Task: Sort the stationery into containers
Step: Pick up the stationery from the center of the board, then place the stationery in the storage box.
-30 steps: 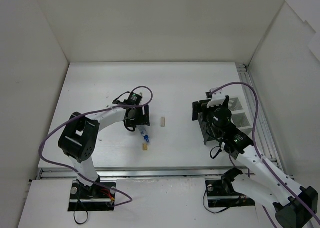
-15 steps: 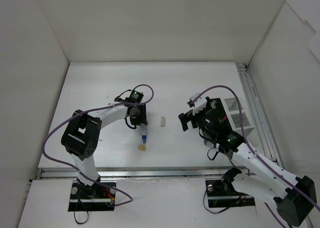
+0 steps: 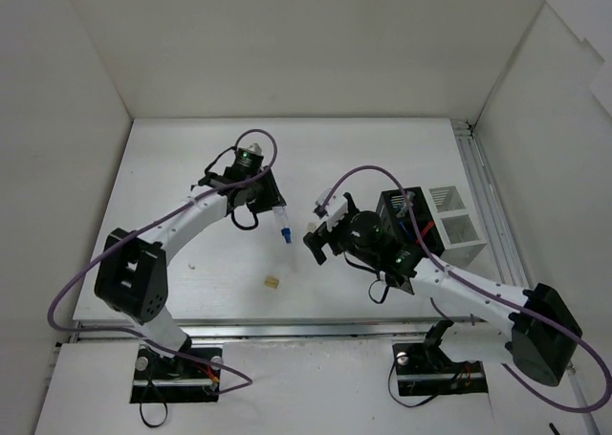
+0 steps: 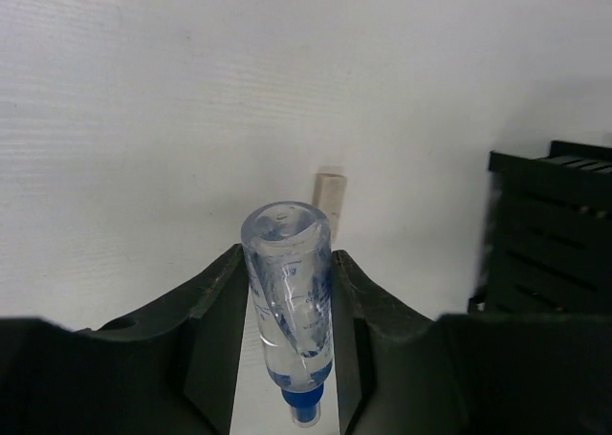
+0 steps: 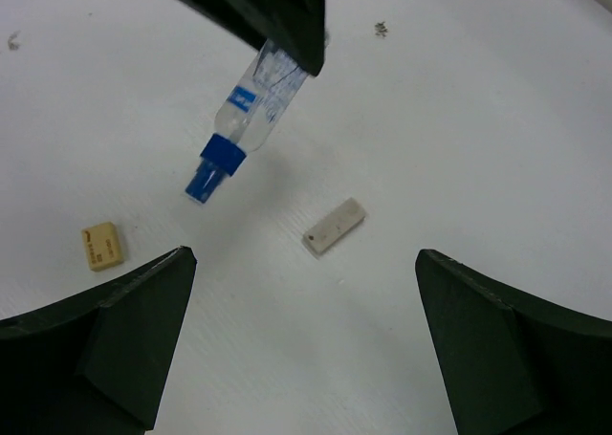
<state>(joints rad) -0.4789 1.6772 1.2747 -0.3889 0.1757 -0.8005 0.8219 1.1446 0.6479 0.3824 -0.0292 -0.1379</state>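
**Now: tube aloft**

Left end effector [image 4: 287, 258] clamps a clear blue-capped tube [image 5: 260, 98] above the desk [image 3: 191, 167], its blue label [image 5: 244, 97] illegible. Right end effector [image 5: 303, 255] gapes wide over a pale eraser [image 5: 336, 226], left of the black organiser [image 4: 555, 234].

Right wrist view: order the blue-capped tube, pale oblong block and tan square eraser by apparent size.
1. blue-capped tube: clearly largest, though held nearer the camera.
2 and 3 unranked: pale oblong block is longer, tan square eraser wider; similar overall.
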